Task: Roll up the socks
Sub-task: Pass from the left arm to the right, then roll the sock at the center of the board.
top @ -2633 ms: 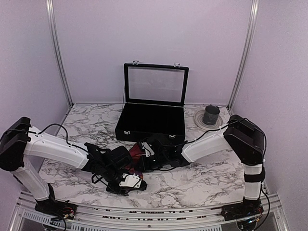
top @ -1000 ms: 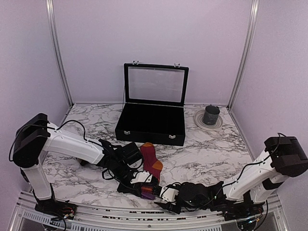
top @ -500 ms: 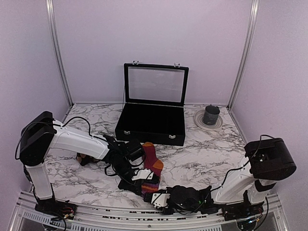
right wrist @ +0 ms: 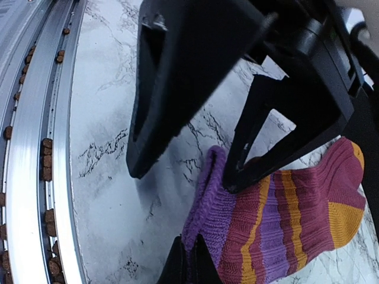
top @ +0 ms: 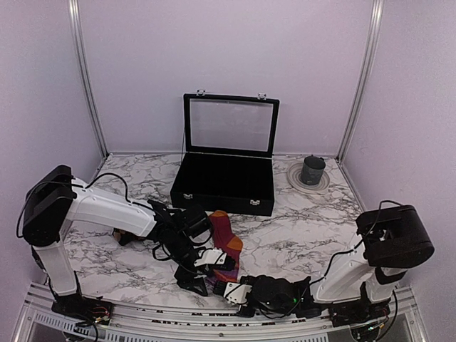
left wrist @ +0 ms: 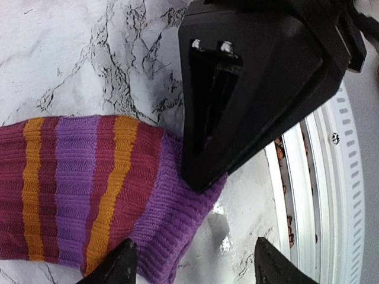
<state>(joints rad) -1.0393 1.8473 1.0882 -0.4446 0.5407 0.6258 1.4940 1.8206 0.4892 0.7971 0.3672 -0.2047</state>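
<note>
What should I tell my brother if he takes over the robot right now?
Left tool: open, at the purple end of the striped sock.
Right tool: seems shut on that purple end.
The sock lies flat, unrolled, on the marble table near the front edge.
Done: the end is gripped.
Left: all the rolling. I cannot make out a second sock.
</note>
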